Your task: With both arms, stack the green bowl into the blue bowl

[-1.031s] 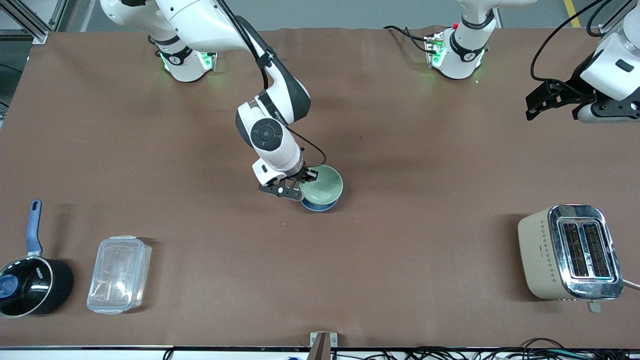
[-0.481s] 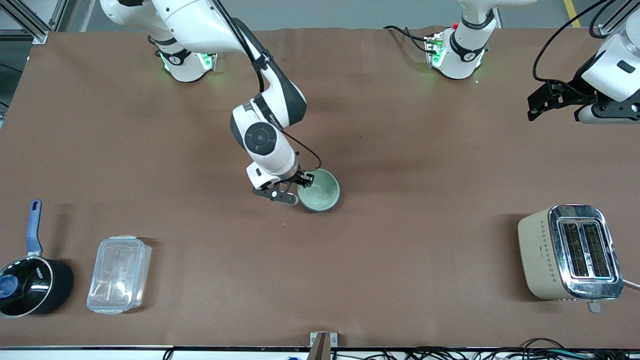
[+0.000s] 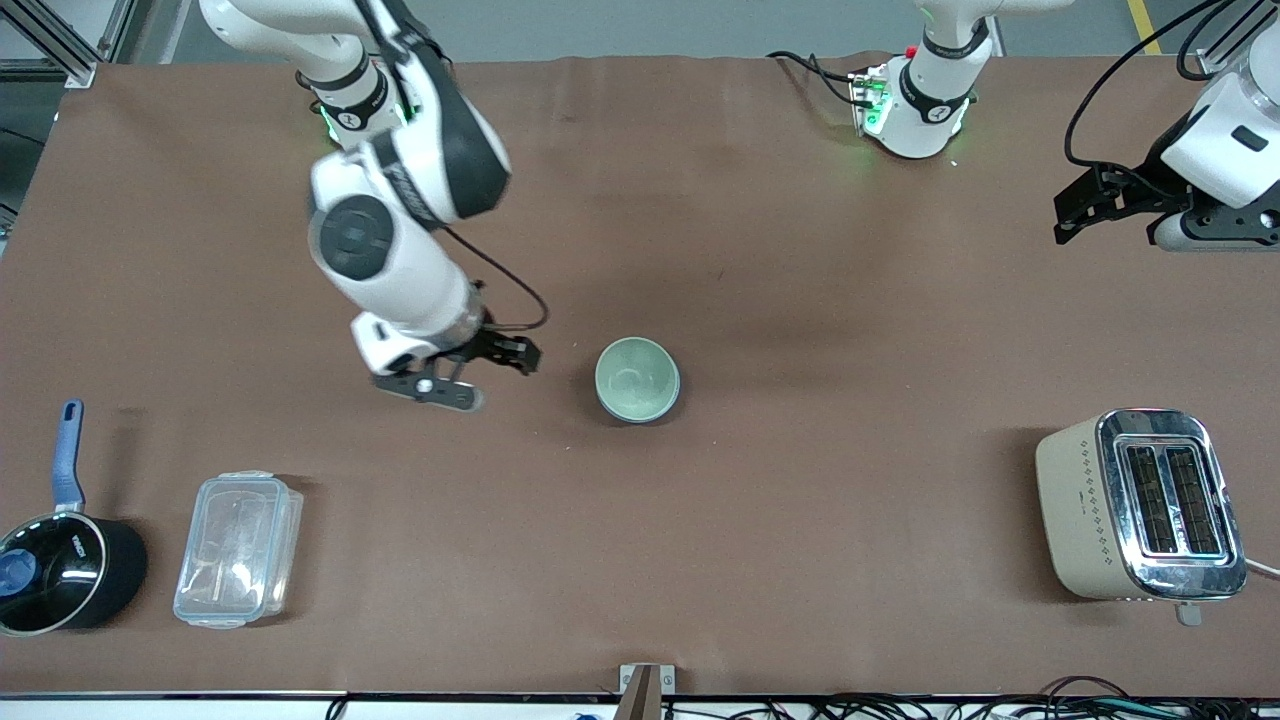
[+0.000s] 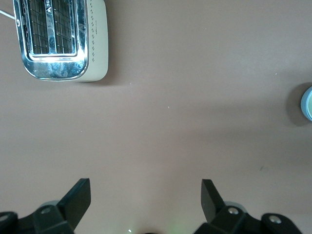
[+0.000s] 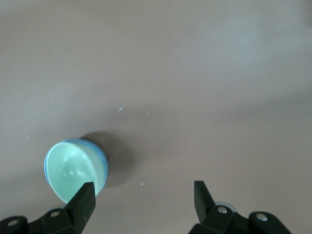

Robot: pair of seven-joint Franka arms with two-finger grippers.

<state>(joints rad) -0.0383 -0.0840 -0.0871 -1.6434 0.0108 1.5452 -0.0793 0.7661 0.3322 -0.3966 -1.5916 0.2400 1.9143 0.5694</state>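
Nearest the front camera sit the black saucepan (image 3: 65, 575) with its blue handle, cut off at the frame's edge, and beside it a clear plastic container (image 3: 238, 549), both toward the right arm's end of the table (image 3: 800, 520). At the left arm's end, about as near, stands the cream toaster (image 3: 1140, 505), which also shows in the left wrist view (image 4: 61, 39) with one end cropped.

Farther from the camera, near the table's middle, the green bowl (image 3: 637, 378) sits nested in the blue bowl (image 3: 640, 415) — from the front only a thin dark-blue sliver of the outer bowl shows under the green rim. In the right wrist view the green bowl (image 5: 73, 169) is partly covered by a finger, with the blue bowl (image 5: 100, 156) visible as a narrow edge around it. The left wrist view catches just a clipped arc of the stack at its border.

The right gripper (image 3: 478, 375) hangs over bare table beside the bowls, toward the right arm's end, fingers spread apart with nothing between them (image 5: 141, 202).

Farther still, the left gripper (image 3: 1085, 205) waits above the left arm's end of the table — its fingers spread wide and empty (image 4: 146, 200), the arm itself partly out of frame.
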